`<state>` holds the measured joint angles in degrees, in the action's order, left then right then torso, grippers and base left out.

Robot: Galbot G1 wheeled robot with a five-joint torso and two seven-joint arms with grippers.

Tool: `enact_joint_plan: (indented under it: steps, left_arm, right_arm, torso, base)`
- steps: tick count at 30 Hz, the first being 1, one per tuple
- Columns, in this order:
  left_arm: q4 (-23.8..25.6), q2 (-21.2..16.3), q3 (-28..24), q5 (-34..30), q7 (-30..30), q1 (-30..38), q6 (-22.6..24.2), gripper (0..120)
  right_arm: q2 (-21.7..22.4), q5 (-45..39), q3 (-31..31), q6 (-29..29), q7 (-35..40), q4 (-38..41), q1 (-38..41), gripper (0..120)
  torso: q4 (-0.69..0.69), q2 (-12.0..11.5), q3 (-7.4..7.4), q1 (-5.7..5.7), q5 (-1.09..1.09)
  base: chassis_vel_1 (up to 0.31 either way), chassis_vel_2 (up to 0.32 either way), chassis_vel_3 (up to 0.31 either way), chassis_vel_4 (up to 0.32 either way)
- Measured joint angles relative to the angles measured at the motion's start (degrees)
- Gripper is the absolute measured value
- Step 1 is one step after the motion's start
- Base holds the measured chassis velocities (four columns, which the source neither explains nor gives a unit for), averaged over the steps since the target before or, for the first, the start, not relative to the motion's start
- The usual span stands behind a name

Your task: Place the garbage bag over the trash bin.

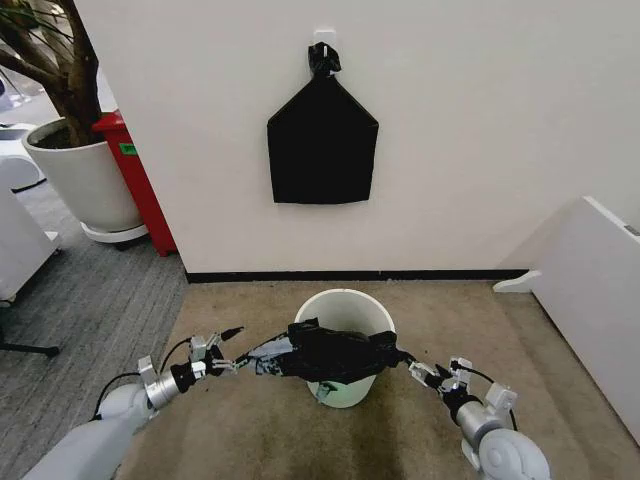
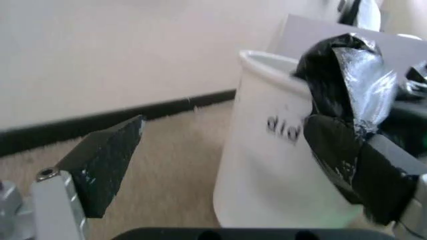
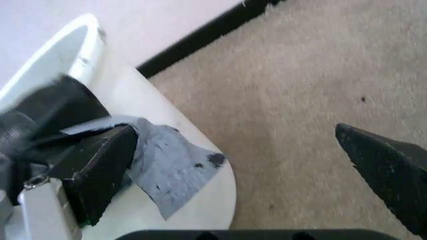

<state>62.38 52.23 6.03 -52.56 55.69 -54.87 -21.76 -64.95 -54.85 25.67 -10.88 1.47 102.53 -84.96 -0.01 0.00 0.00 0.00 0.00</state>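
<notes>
Right claw (image 3: 247, 160) spread beside bagged trash bin (image 3: 200, 200).

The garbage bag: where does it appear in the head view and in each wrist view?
Head view: the garbage bag drapes across the near rim of the trash bin, low centre.
Left wrist view: bunched at the upper right.
Right wrist view: at the left edge.
Shared landmark: the bin's rolled rim.
</notes>
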Motion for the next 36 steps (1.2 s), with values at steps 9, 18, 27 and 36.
enact_joint_plan:
  steps: [9,18,27,36]
  left_arm:
    - [3.7,1.0,-1.4,2.4,-11.2,-1.3,0.6,100]
    - [2.9,2.3,-2.5,4.2,-14.4,-1.8,-0.9,100]
    - [2.4,-1.6,-2.5,8.0,-3.0,-1.8,-4.9,100]
    - [1.7,-3.4,-1.7,9.3,2.5,-0.7,-6.4,100]
  right_arm:
    - [-0.6,-0.5,0.0,0.3,0.1,-1.8,2.5,100]
    - [0.6,-1.6,2.6,0.9,-1.2,-2.0,1.4,100]
    - [2.0,-2.9,2.7,0.7,-0.3,-4.2,4.7,100]
    - [2.1,-3.2,1.3,-0.2,3.3,-6.4,9.7,100]
  torso:
    - [0.01,0.0,0.0,0.0,0.0]
    - [-0.01,0.0,0.0,0.0,-0.01]
    - [0.01,0.0,0.0,0.0,0.0]
    - [0.02,0.0,0.0,0.0,0.0]
  base:
    - [0.0,0.0,0.0,0.0]
    - [0.0,0.0,0.0,0.0]
    - [0.0,0.0,0.0,0.0]
    - [0.0,0.0,0.0,0.0]
